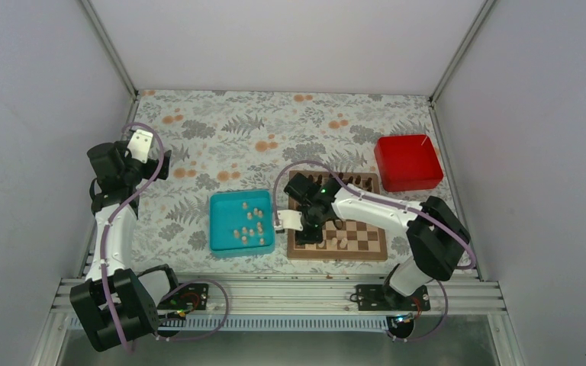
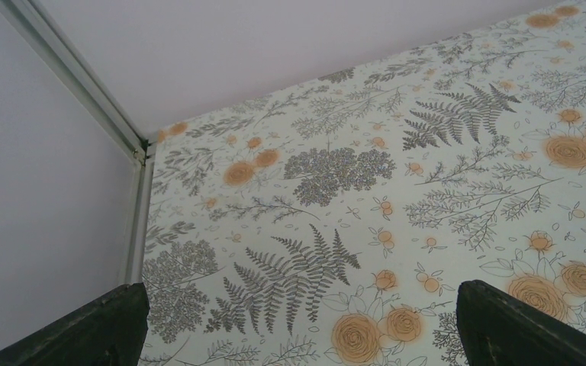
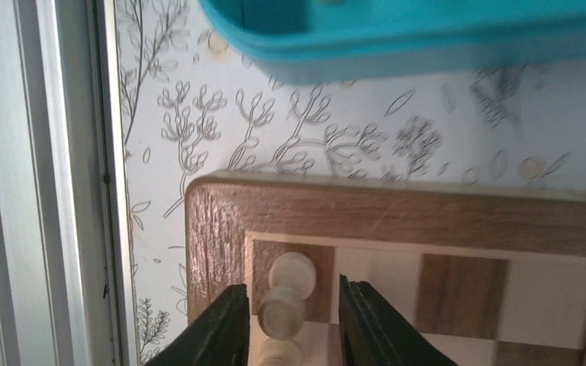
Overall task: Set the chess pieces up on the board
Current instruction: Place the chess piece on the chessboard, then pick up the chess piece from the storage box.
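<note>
Right wrist view: the right gripper (image 3: 291, 286) is seen w/ fingers (image 3: 225, 328) parted, a slim gap left either side of a pale chess piece (image 3: 284, 309) at the corner square of the board (image 3: 397, 217). Top external view: other chess pieces (image 1: 250, 225) are seen lying in the teal tray (image 1: 215, 221), left of the board. The left gripper (image 2: 299, 286) is held spread wide above the floral surface (image 2: 336, 168), nothing btwn its fingers.

Plain white walls (image 1: 275, 38) enclose a floral-patterned tablecloth (image 1: 275, 130).
</note>
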Tool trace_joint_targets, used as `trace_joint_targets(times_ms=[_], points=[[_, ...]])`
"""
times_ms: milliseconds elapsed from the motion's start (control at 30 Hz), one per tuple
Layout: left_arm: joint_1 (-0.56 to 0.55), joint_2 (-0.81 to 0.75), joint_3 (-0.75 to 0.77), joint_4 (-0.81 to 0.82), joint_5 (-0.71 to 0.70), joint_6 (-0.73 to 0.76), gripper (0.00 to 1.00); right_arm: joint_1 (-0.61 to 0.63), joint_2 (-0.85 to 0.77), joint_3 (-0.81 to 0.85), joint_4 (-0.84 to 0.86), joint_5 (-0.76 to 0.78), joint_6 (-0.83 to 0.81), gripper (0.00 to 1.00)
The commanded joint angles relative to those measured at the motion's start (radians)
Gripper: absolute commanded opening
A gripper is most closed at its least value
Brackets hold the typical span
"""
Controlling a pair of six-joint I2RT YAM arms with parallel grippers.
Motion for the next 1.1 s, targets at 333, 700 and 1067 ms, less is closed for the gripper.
trace_joint_targets(times_ms=[333, 700, 1067], points=[[0.006, -0.016, 0.001, 0.009, 0.028, 0.007, 1.0, 0.022, 0.148, 0.402, -0.056, 0.014, -0.042, 0.42], [0.007, -0.022, -0.001, 0.012, 0.029, 0.005, 1.0, 0.102, 0.434, 0.699, -0.052, -0.043, -0.083, 0.42], [0.007, -0.015, -0.004, 0.015, 0.047, 0.007, 1.0, 0.159, 0.553, 0.75, -0.107, -0.073, -0.119, 0.42]])
